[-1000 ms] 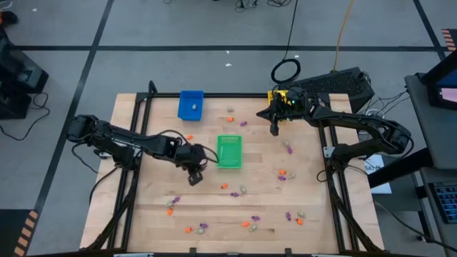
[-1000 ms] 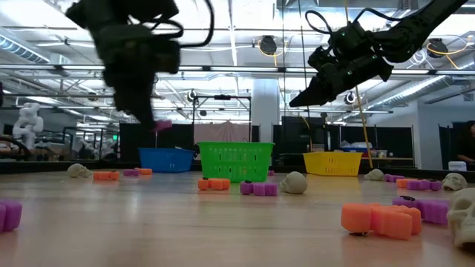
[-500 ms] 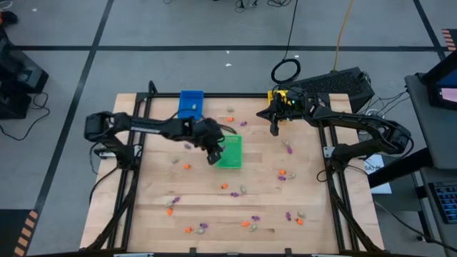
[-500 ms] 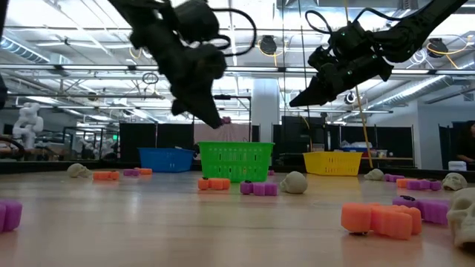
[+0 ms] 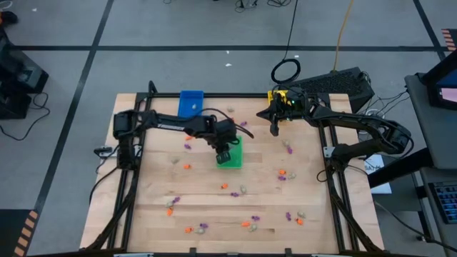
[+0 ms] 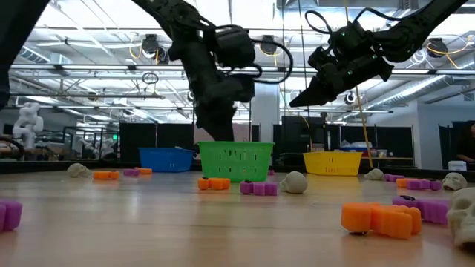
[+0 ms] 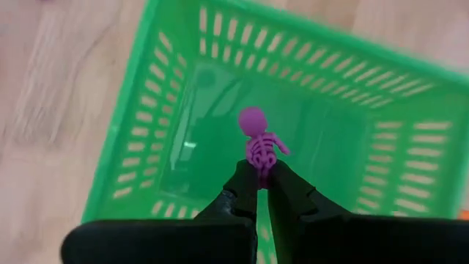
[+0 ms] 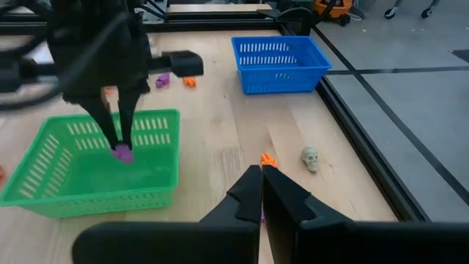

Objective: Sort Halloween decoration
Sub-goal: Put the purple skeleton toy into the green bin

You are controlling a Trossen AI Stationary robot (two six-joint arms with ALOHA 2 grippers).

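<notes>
My left gripper (image 5: 223, 155) hangs over the green tray (image 5: 232, 160) with its fingers pointing down into it, shut on a purple skeleton trinket (image 7: 256, 138). The right wrist view shows that trinket (image 8: 122, 152) low inside the tray's walls (image 8: 88, 196). My right gripper (image 5: 274, 129) is shut on nothing, in the air near the table's far right, beside the yellow tray (image 6: 332, 162). Orange, purple and pale trinkets (image 5: 242, 190) lie scattered on the wooden table. My left gripper pinches the purple skeleton by its lower end (image 7: 260, 163) between the two fingertips (image 7: 245, 183), coming from above and pointing down. The skeleton sticks out beyond the fingertips, head (image 7: 251, 117) farthest from them. It is lifted clear, inside the green tray's walls.
A blue tray (image 5: 191, 104) stands at the far edge, with a pale trinket inside. A pale skull (image 8: 311, 158) and an orange piece (image 8: 268, 159) lie to the left of my right gripper. More trinkets lie along the near edge (image 5: 202, 227) and right of the green tray (image 5: 283, 174).
My left gripper, shut on the purple skeleton throughout, has swung from the near left of the green tray toward the right and the far edge. It now stands over the tray and has sunk so that its fingertips are behind the tray's rim.
</notes>
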